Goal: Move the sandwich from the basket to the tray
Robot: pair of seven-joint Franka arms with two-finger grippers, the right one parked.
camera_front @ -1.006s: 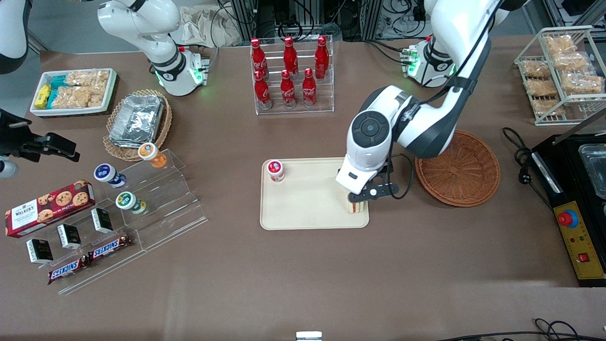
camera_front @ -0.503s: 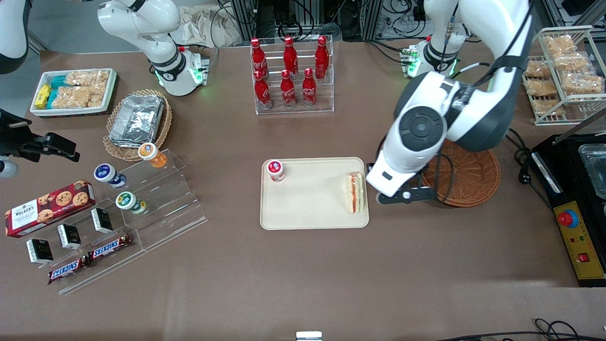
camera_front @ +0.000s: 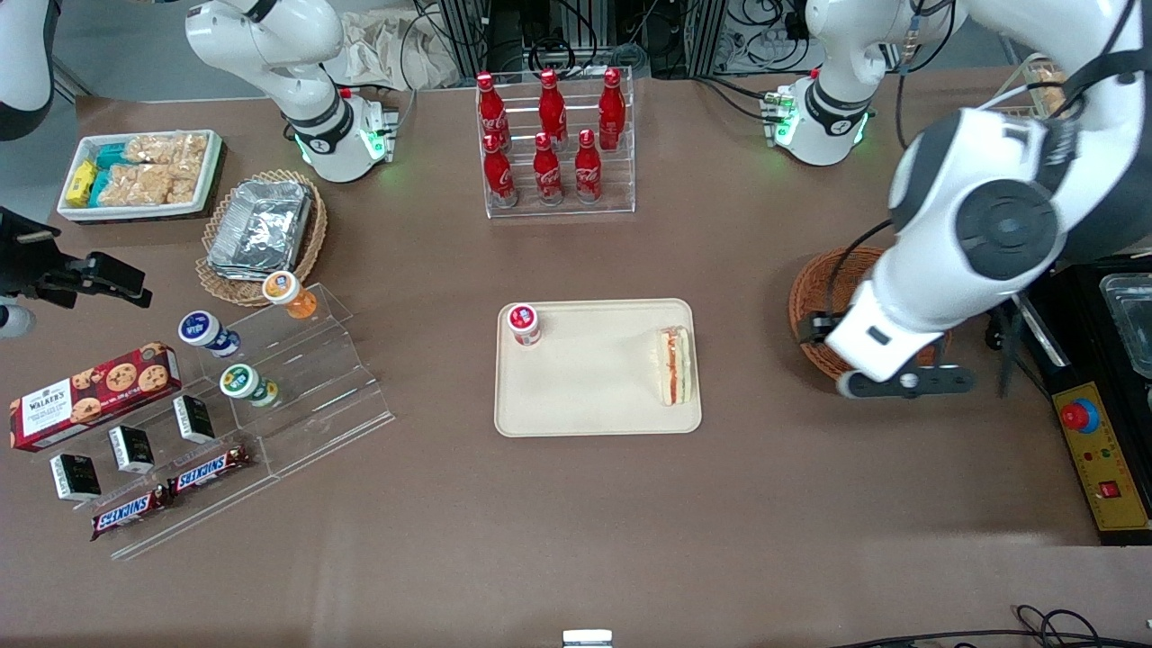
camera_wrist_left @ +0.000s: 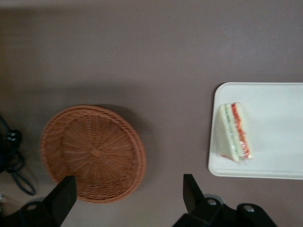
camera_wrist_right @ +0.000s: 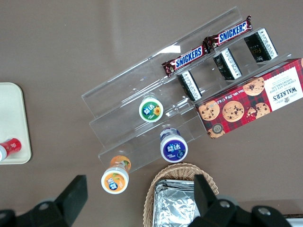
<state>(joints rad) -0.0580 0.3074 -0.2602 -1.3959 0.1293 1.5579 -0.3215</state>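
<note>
The sandwich [camera_front: 674, 364] lies on the cream tray [camera_front: 585, 396], at the tray's end nearest the working arm; it also shows in the left wrist view [camera_wrist_left: 233, 131] on the tray [camera_wrist_left: 274, 165]. The reddish-brown basket [camera_front: 810, 297] is empty and partly hidden by the arm; the wrist view shows it whole [camera_wrist_left: 92, 152]. My left gripper [camera_wrist_left: 128, 198] is open and empty, raised above the table over the basket's edge nearer the front camera [camera_front: 900, 382], well apart from the sandwich.
A small red-lidded cup [camera_front: 524, 324] stands at the tray's corner toward the parked arm. A bottle rack [camera_front: 553, 144] stands farther from the camera. A black appliance with a control box [camera_front: 1098, 450] sits at the working arm's end.
My left gripper let go of the sandwich on the tray, rose and moved away toward the basket at the working arm's end. The sandwich stays on the tray.
</note>
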